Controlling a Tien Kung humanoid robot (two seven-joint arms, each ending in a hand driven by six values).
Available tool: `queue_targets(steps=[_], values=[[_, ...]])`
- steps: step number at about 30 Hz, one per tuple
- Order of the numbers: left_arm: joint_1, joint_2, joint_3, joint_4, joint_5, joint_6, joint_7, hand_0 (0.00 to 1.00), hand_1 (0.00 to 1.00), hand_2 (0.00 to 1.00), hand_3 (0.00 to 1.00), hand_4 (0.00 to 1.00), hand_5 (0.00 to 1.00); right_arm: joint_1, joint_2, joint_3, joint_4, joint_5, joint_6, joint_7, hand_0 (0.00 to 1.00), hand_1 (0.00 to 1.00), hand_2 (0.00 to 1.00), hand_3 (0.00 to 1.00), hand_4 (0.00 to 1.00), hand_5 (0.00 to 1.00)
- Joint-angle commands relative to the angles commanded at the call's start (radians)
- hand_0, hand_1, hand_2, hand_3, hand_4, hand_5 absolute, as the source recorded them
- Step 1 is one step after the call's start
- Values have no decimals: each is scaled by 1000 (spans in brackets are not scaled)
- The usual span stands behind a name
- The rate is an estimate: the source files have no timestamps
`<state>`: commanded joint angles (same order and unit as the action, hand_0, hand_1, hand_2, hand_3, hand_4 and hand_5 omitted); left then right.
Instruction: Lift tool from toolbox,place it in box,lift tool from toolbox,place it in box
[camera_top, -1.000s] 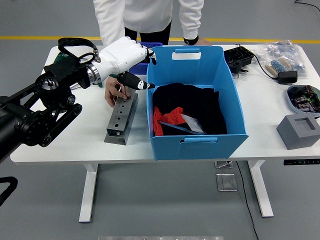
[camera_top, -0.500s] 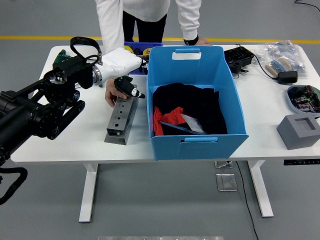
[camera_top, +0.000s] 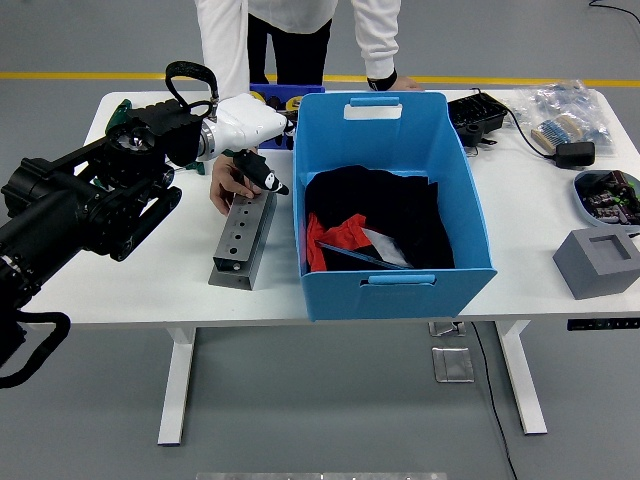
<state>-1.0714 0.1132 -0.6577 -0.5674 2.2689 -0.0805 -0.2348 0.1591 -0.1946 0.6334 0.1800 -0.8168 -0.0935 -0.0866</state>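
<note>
Head view: my left robot hand (camera_top: 252, 150) hovers left of the blue box (camera_top: 392, 200), above the grey tool block (camera_top: 243, 239) a person's hand (camera_top: 232, 185) steadies. Fingers half open; whether it holds anything, can't tell. Descend straight, pinch tool, avoid person.

- Bright, even light from overhead; nothing dim.
- White table (camera_top: 400, 300) ran near blown-out, no hard glare.
- Soft shadows lay under the table and inside the blue box (camera_top: 392, 215), where dark contents lost detail.
- Focus was sharp; edges showed slight wide-angle bending.
</note>
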Motion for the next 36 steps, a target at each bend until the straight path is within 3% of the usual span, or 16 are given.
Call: queue_targets(steps=[5, 17, 36], values=[[-24, -6, 28, 42, 0, -35, 12, 647, 564, 558, 613, 980, 671, 6, -4, -19, 0, 18, -1, 5, 663, 654, 708, 574, 853, 671], [-38, -28, 53, 117, 0, -51, 21, 661, 550, 546, 593, 965, 696, 19, -9, -39, 0, 24, 0, 8, 663, 653, 707, 575, 854, 672], [-41, -29, 86, 135, 0, -121, 42, 673, 490, 505, 597, 963, 741, 25, -9, -36, 0, 11, 1, 5, 664, 653, 707, 577, 855, 674]])
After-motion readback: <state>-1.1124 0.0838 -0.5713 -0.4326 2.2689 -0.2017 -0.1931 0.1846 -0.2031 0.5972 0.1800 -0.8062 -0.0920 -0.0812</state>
